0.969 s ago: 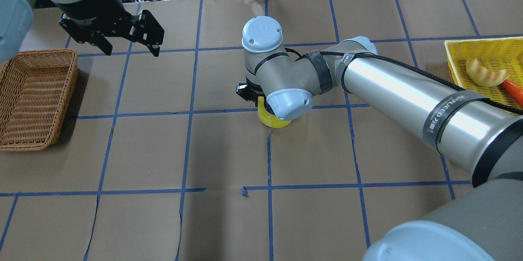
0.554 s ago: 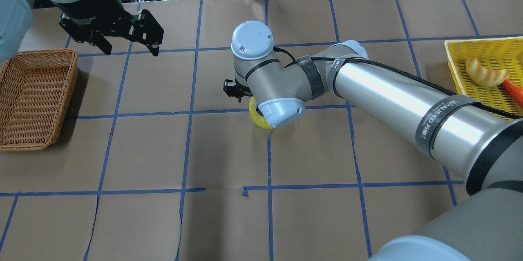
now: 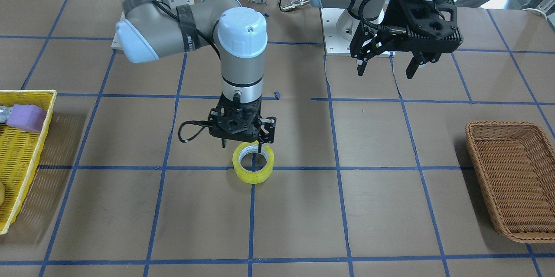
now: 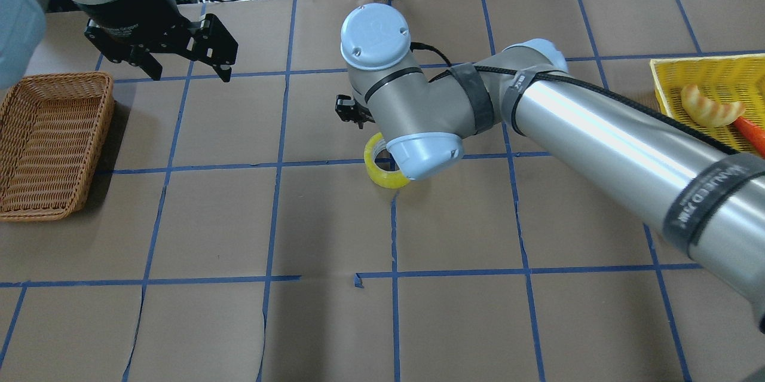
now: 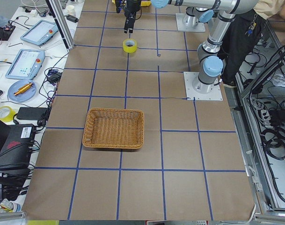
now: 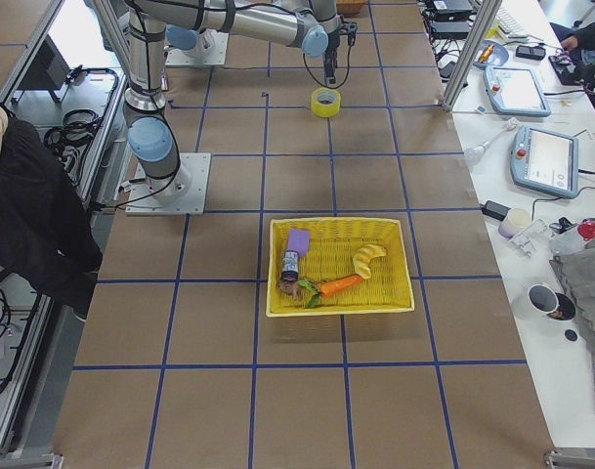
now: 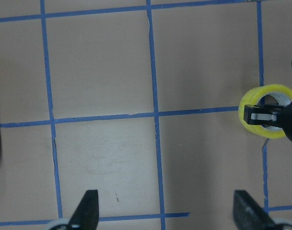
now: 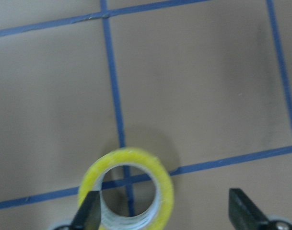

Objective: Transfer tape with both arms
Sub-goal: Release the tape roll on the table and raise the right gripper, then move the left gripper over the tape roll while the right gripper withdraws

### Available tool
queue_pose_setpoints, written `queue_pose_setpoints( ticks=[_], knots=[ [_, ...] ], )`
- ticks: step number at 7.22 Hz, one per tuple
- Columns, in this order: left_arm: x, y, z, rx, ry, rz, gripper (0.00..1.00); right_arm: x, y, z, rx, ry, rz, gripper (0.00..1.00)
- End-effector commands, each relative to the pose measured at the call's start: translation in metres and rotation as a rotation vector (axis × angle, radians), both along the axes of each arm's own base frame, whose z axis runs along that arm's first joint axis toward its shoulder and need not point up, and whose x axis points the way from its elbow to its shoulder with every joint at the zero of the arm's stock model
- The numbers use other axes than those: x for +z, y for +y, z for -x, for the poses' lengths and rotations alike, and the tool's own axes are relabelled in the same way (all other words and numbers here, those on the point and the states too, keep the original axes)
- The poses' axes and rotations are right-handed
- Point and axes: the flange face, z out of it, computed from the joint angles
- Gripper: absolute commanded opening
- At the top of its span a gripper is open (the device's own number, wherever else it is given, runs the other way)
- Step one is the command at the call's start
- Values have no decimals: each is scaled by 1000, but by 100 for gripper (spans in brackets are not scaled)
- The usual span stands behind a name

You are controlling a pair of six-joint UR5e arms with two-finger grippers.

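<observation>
The yellow tape [image 3: 253, 168] lies flat on the brown table on a blue grid crossing. It also shows in the overhead view [image 4: 382, 176] and the right wrist view [image 8: 126, 165]. My right gripper [image 3: 242, 145] hangs well above it, open, with one finger [image 8: 90, 213] over the roll's rim and the other [image 8: 244, 211] far off to the side. It holds nothing. My left gripper [image 4: 191, 74] is open and empty, high above the table's far left part, well away from the tape. The left wrist view shows the tape [image 7: 246, 108] at its right edge.
A brown wicker basket [image 4: 54, 143] sits at the table's left side. A yellow basket [image 4: 717, 80] at the right side holds food items and a purple sponge [image 3: 26, 117]. Cables and devices lie beyond the far edge.
The right arm shifted the tape a little to the left, then its wrist rose and drew back, leaving the tape on the table. The left arm has not moved.
</observation>
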Motion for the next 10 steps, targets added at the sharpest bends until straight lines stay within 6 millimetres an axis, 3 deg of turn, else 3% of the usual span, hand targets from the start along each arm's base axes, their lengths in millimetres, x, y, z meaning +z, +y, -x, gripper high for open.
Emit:
queue_pose_setpoints(
  ticks=[1, 2, 3, 4, 5, 6, 7, 8, 10],
  knots=[
    [-1, 0, 0, -1, 0, -2, 100, 49, -27, 111, -101, 64, 24, 100],
    [-3, 0, 3, 0, 2, -4, 100, 53, -35, 157, -52, 72, -27, 100],
    [-15, -13, 4, 0, 4, 10, 100, 54, -39, 192, 36, 92, -80, 100],
    [-13, -19, 6, 5, 14, 25, 100, 69, -22, 204, 18, 96, -132, 100],
    [-28, -29, 5, 5, 14, -2, 100, 93, -1, 208, 9, 100, -154, 100],
    [-51, -47, 13, 35, 26, 1, 100, 102, 26, 197, -1, 78, -223, 100],
    [-69, -46, 52, 28, 43, -24, 100, 107, 41, 195, 6, 80, -318, 100],
    [-103, -42, 92, -33, 34, -80, 100, 119, 48, 194, 30, 76, -344, 100],
    [-169, -50, 125, -81, 112, -36, 100, 124, 45, 186, 155, -31, -331, 100]
  ],
)
